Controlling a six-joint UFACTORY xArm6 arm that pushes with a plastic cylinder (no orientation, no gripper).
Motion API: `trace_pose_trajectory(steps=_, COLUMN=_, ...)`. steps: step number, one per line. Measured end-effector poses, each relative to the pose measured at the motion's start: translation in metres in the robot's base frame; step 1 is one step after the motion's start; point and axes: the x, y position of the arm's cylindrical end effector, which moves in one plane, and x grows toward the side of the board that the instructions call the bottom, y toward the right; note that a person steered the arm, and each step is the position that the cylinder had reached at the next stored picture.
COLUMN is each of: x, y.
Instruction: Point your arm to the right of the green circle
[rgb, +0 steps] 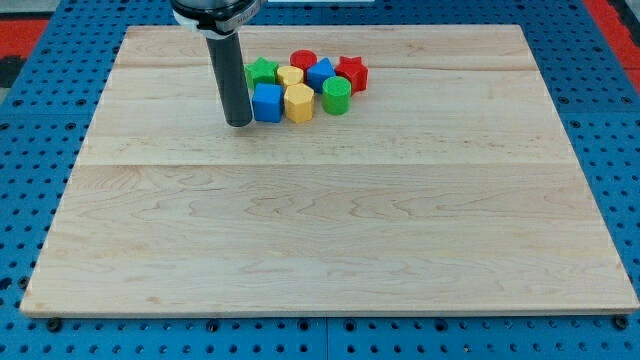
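The green circle (336, 95) is a short green cylinder at the right end of a tight cluster of blocks near the view's top centre. My tip (239, 123) rests on the board at the left end of that cluster, right beside the blue cube (267, 102). The yellow hexagon (299, 102) lies between the blue cube and the green circle. The tip is well to the left of the green circle.
Behind the front row sit a green star (262, 71), a yellow block (290, 76), a red cylinder (303, 60), a blue block (320, 72) and a red star (352, 72). The wooden board (330, 230) lies on a blue pegboard table.
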Motion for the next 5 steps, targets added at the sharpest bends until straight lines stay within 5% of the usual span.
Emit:
trace_pose_trajectory(steps=2, x=0.049, y=0.023)
trace_pose_trajectory(steps=4, x=0.049, y=0.023)
trace_pose_trajectory(steps=5, x=0.061, y=0.083)
